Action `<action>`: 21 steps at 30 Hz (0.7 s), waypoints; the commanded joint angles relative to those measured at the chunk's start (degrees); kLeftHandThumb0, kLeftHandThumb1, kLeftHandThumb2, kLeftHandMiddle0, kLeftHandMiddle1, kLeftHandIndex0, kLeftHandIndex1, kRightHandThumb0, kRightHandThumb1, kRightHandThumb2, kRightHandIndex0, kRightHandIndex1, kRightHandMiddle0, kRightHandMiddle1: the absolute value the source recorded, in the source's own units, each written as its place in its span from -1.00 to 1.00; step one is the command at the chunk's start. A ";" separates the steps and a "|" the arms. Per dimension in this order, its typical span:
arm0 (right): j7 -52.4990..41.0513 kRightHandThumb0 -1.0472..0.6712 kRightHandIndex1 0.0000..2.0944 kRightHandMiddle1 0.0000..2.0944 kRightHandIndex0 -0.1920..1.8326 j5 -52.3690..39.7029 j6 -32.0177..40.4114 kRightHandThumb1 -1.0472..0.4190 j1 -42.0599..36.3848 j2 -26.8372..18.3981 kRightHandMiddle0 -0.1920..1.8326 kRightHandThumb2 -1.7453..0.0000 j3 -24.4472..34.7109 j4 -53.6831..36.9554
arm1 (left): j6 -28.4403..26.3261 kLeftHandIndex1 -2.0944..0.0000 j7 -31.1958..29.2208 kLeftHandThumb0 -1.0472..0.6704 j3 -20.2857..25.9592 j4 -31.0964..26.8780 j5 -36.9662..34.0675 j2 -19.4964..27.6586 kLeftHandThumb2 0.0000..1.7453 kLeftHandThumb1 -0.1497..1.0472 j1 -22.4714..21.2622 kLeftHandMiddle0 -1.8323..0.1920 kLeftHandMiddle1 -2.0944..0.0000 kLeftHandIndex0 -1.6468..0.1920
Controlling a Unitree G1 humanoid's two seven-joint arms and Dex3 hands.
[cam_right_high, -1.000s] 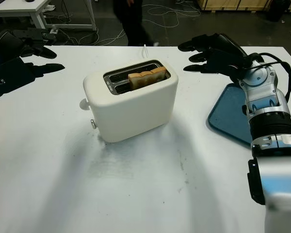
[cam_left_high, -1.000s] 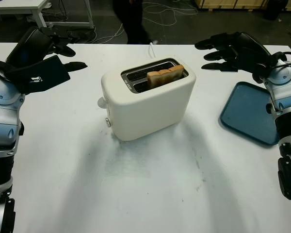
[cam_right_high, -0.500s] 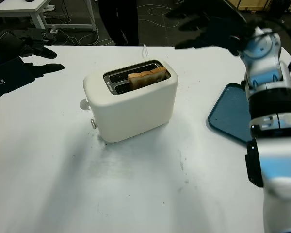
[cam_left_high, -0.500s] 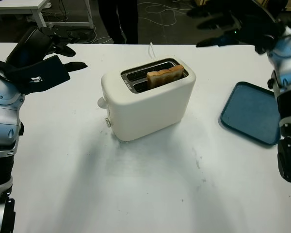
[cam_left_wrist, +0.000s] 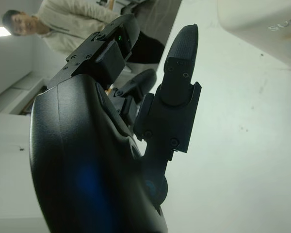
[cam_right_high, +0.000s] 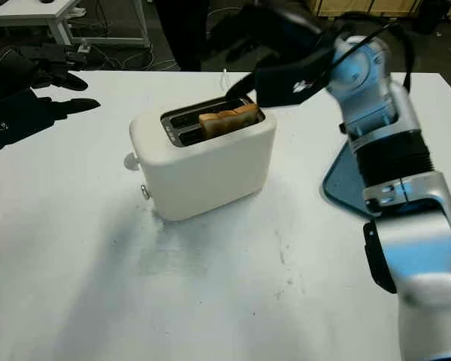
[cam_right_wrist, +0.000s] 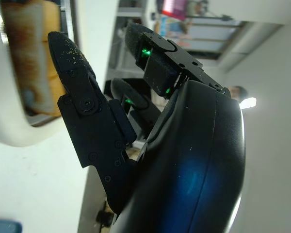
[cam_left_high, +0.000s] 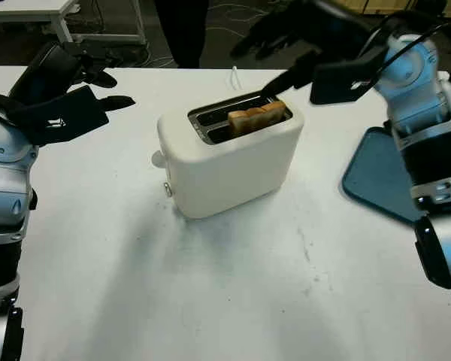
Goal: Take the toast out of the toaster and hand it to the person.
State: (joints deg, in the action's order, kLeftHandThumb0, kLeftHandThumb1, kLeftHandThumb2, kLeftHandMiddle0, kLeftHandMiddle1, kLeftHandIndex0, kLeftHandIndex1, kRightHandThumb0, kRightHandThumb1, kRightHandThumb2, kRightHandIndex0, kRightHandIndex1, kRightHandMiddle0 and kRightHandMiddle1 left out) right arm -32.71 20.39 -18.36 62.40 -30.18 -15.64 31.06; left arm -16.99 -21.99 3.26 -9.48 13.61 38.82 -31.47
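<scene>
A cream toaster [cam_left_high: 229, 154] stood near the middle of the white table [cam_left_high: 233, 286], and it serves here as the landmark. The toast [cam_left_high: 255, 118] sat upright in the slot nearer the robot, toward the toaster's right end, its browned top edge poking above the rim. The right hand [cam_left_high: 301, 45] hung above the far right corner of the toaster, released and grasping nothing, with one finger [cam_left_high: 274, 84] reaching down close to the right end of the toast; whether it touched the bread could not be told. From the right wrist, that finger [cam_right_wrist: 75, 68] showed just beside the toast [cam_right_wrist: 31, 53] in its slot. The left hand [cam_left_high: 64, 94] was held well to the left of the toaster, above the table, also released and empty. A blue tray [cam_left_high: 376, 180] lay flat on the table to the right of the toaster, apart from it. Beyond the toaster, past the table's far edge, a person [cam_left_high: 182, 30] in dark trousers stood on the floor.
</scene>
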 commanded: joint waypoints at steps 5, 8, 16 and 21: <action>1.76 -0.49 -0.82 -0.95 0.08 2.13 -3.68 -0.59 0.17 1.02 0.07 1.00 -1.43 1.08 | -0.37 0.92 -0.45 -0.23 -0.11 -0.69 0.03 0.12 -1.00 0.70 -0.27 0.31 0.37 0.07; 2.34 -0.49 -0.81 -0.94 0.08 2.27 -4.91 -0.58 0.12 1.48 0.09 1.00 -1.61 2.66 | -0.94 0.92 -0.55 -0.23 -0.16 -0.96 0.18 0.22 -1.00 0.70 -0.28 0.31 0.38 0.08; 2.71 -0.43 -0.77 -0.96 0.10 4.59 -5.50 -0.58 0.71 1.88 0.09 1.00 -3.38 5.93 | -1.29 0.93 -0.54 -0.23 -0.61 -1.19 0.75 0.35 -1.00 0.70 -0.44 0.30 0.39 0.07; 3.90 -0.37 -0.73 -0.96 0.11 5.38 -6.70 -0.55 0.13 1.86 0.10 1.00 -3.84 6.70 | -1.72 0.93 -0.59 -0.25 -0.25 -1.29 0.11 0.12 -1.00 0.70 -0.33 0.30 0.41 0.08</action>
State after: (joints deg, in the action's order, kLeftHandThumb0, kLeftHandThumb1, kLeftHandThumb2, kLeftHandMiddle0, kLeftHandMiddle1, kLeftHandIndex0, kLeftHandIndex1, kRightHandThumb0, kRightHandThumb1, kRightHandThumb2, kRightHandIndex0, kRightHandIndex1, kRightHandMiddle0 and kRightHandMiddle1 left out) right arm -29.99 25.13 -23.72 62.44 -28.67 -19.15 37.21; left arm -18.13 -22.05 2.98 -10.23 13.74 38.82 -31.47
